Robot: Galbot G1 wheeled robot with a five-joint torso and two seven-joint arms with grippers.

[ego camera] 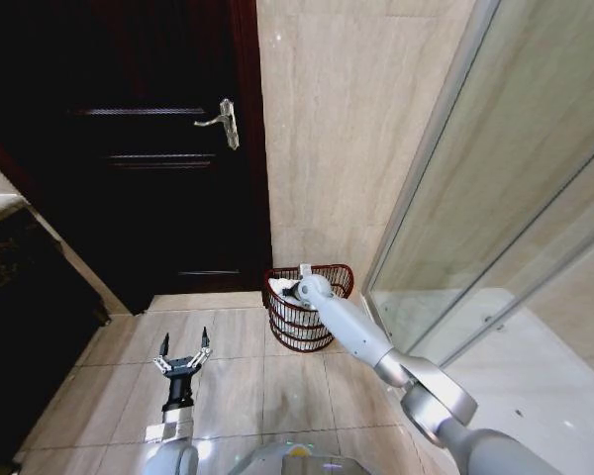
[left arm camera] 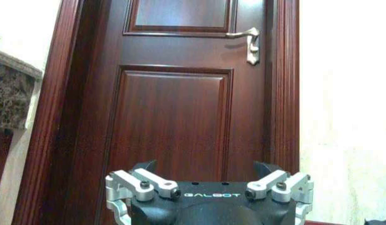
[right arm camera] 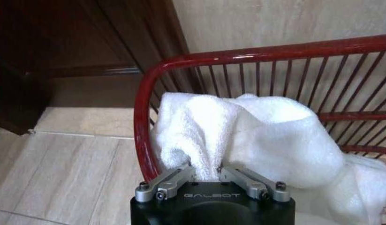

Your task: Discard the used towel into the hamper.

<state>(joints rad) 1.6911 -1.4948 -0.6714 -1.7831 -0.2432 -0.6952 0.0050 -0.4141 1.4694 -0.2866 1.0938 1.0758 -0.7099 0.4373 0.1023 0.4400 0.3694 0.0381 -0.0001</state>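
Right gripper (right arm camera: pixel 205 174) is reached out over the hamper (ego camera: pixel 339 271), jaws pinched together on a fold of the white towel (right arm camera: pixel 255 136). Towel sits right at the fingertips and bulges away from them, inside the red wire rim; part of it drapes lower into the hamper on the far side of the gripper. No clear long axis, it's bunched.

Key relation: the towel is already within the hamper's rim line, so my read is that opening the jaws should drop it in, no further travel needed. Risk: the bunch lies close to the near rim bar, so a fold could hang over it.

Left gripper (ego camera: pixel 183 358) is parked well away from the hamper, low over the floor tiles (ego camera: pixel 238 381), fingers spread, facing the dark wooden door (left arm camera: pixel 180 108).

Around the hamper: beige wall (ego camera: pixel 346 119) right behind it, door to one side, glass shower panel (ego camera: pixel 495 228) to the other. Nothing blocks the drop.
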